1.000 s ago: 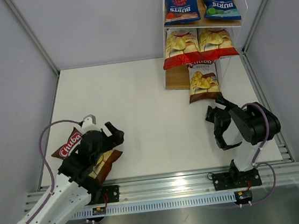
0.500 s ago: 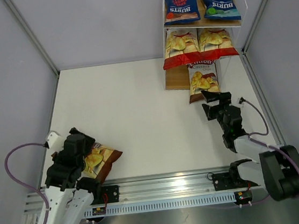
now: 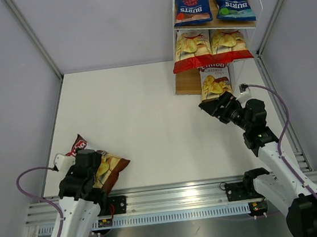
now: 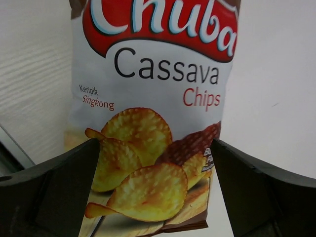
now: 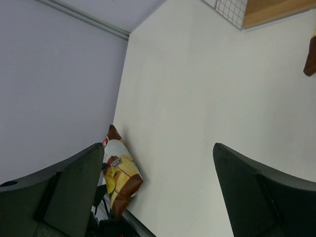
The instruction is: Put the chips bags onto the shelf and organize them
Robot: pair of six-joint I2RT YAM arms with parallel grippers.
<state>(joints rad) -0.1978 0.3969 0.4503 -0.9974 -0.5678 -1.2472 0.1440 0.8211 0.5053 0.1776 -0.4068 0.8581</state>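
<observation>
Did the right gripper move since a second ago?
Yes. The right gripper went a bit left in the picture and rose higher above the table.

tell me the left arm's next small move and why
Probably lower the left tool and close it on the brown bag. The wrist view shows that bag lying between the open fingers, not yet gripped. It is the only bag on the table, and the shelf has bare wood on its bottom tier.
</observation>
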